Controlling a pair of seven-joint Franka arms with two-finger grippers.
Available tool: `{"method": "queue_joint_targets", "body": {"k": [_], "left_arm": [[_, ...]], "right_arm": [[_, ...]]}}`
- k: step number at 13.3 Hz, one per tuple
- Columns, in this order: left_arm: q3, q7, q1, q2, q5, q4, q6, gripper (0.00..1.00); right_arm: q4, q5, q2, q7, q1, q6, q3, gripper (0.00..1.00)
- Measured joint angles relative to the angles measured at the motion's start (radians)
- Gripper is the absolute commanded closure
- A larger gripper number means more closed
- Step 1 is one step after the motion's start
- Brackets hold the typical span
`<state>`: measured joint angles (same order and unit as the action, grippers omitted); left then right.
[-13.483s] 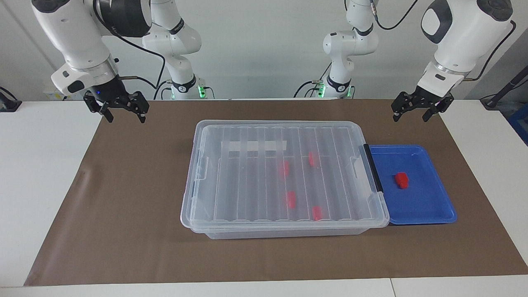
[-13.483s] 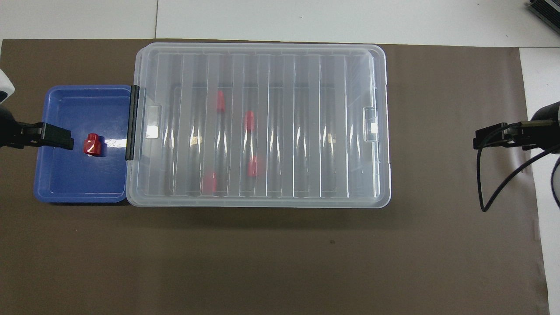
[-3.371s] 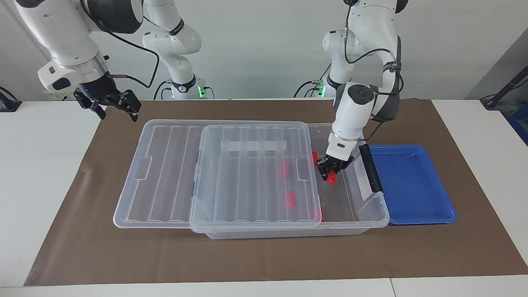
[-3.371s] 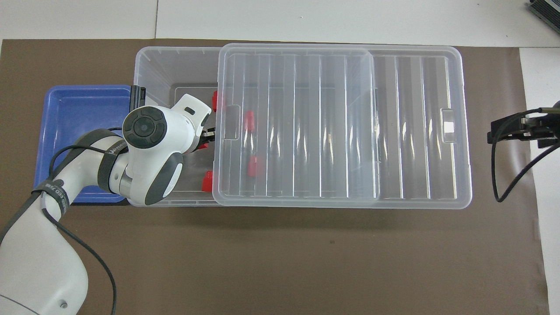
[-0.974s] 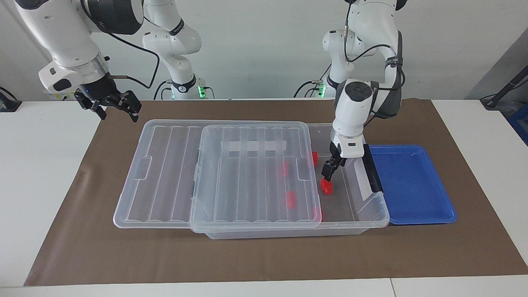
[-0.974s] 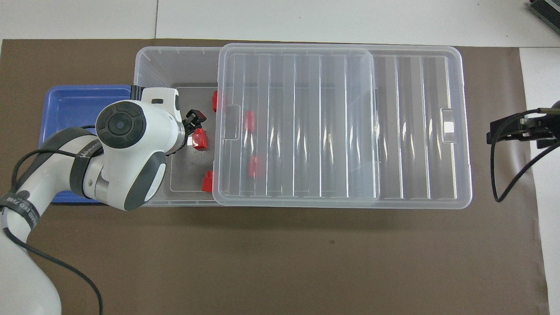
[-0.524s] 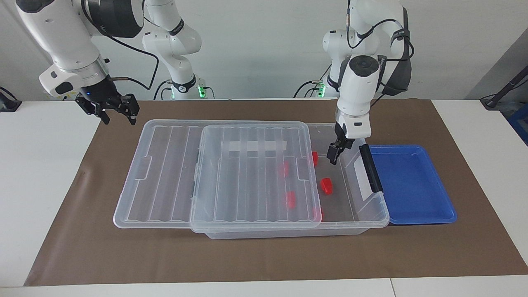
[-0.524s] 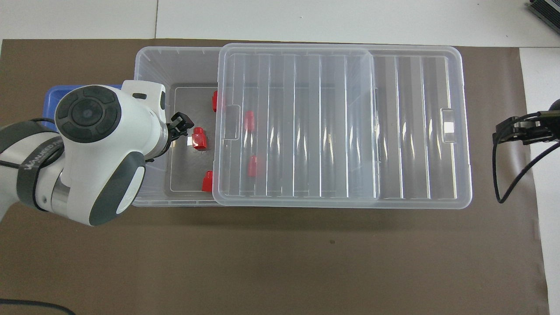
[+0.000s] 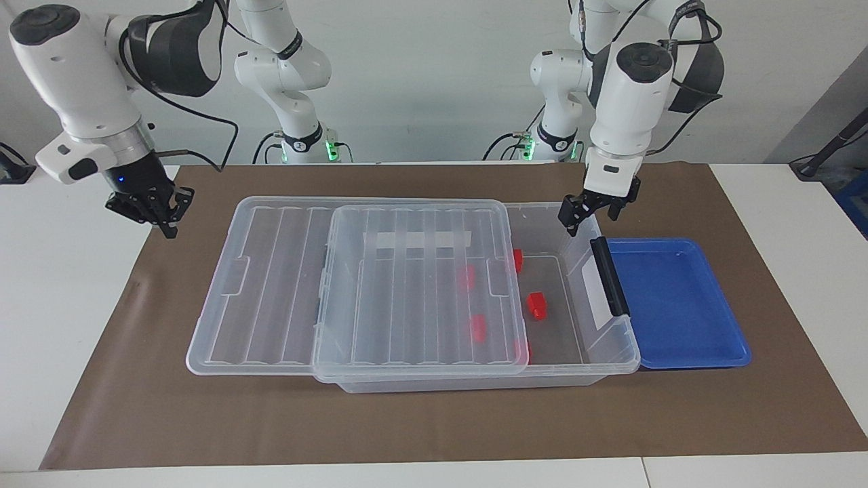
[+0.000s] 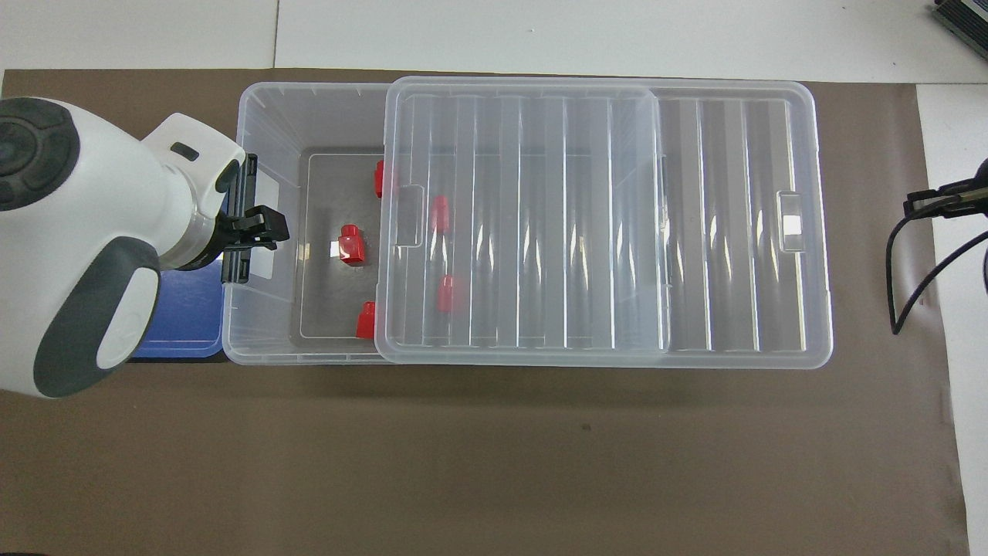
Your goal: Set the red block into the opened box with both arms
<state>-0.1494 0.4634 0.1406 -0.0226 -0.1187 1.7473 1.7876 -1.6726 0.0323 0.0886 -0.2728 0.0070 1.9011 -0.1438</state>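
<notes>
A: Where do we stand with the left end effector (image 9: 591,213)?

B: We see it up in the air over the box (image 9: 614,342) at its black latch (image 9: 609,276) end, fingers spread wide and holding nothing.

A: And the red block (image 9: 537,305)?

B: It lies below that end effector on the uncovered part of the box floor, well apart from the fingers. Four more red blocks (image 9: 479,327) sit in the box, mostly under the clear lid (image 9: 271,285), which lies slid toward the right arm's end.

A: The right end effector (image 9: 152,211)?

B: We find it hanging over the edge of the brown mat (image 9: 203,420) on the bench (image 9: 61,285), clear of the lid, fingers pressed together on nothing. The blue tray (image 9: 678,305) lies beside the box, below and just outward of the left end effector.
</notes>
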Motion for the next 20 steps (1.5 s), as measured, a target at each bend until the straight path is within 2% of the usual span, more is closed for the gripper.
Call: {"method": "queue_joint_targets", "body": {"k": [2,4,8,12,20], "left_arm": [[0.003,-0.179,-0.051,0.002,0.002,-0.059,-0.074,0.00],[0.005,-0.276,-0.091,0.004,0.003,-0.078,-0.097,0.00],[0.007,-0.483,-0.157,0.004,0.004,-0.078,-0.101,0.00],[0.008,-0.517,-0.173,0.004,0.008,-0.078,-0.085,0.00],[0.008,-0.517,-0.178,0.004,0.009,-0.078,-0.068,0.00]], "right_arm": [[-0.022,0.000,0.055,-0.033,-0.014,0.093,0.000,1.00],[-0.026,0.000,0.106,-0.037,-0.014,0.158,0.001,1.00],[-0.026,-0.022,0.156,-0.037,-0.007,0.203,0.010,1.00],[-0.026,-0.074,0.162,-0.037,0.017,0.204,0.027,1.00],[-0.025,-0.076,0.162,-0.028,0.094,0.205,0.045,1.00]]}}
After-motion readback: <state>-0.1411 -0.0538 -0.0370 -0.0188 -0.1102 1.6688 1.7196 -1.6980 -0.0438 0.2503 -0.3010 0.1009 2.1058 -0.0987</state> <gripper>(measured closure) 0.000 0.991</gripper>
